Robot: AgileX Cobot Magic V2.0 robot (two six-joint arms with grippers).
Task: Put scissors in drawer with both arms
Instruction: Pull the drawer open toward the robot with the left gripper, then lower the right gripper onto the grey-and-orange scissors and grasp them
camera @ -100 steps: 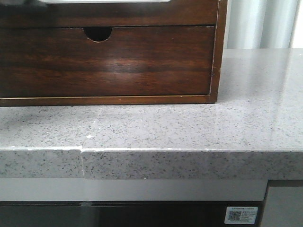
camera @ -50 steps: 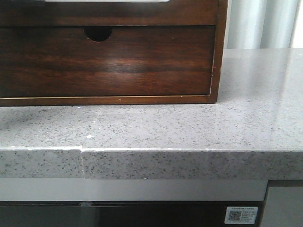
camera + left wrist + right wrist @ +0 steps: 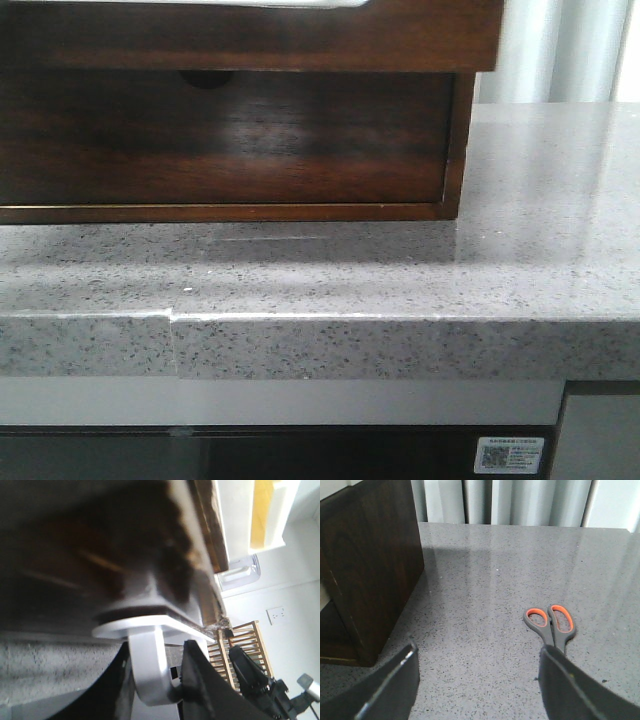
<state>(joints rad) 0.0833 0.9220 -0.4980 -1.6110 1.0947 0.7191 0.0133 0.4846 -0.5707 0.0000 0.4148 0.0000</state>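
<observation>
The drawer (image 3: 250, 40), glossy dark brown, stands pulled out toward me and overhangs the lower drawer (image 3: 250, 140). In the left wrist view my left gripper (image 3: 157, 657) is shut on a white loop-shaped pull (image 3: 147, 670) under the drawer's dark front (image 3: 100, 555). The scissors (image 3: 551, 625), grey handles with orange inner rims, lie flat on the grey counter (image 3: 485, 580). Their blades are hidden behind my right finger (image 3: 570, 690). My right gripper (image 3: 479, 655) is open and empty, low over the counter, with the scissors by its right finger. Neither gripper shows in the front view.
The dark wooden cabinet (image 3: 370, 570) stands on the speckled counter (image 3: 400, 280), beside my right gripper. The lower drawer's half-round notch (image 3: 205, 77) is half covered. The counter's front edge (image 3: 350, 345) runs across. A wooden rack (image 3: 245, 645) and the other arm (image 3: 255, 680) show behind.
The upper drawer has slid out toward the camera. It now overhangs the lower drawer, casts a shadow on it and on the counter, and covers about the upper half of the half-round notch.
</observation>
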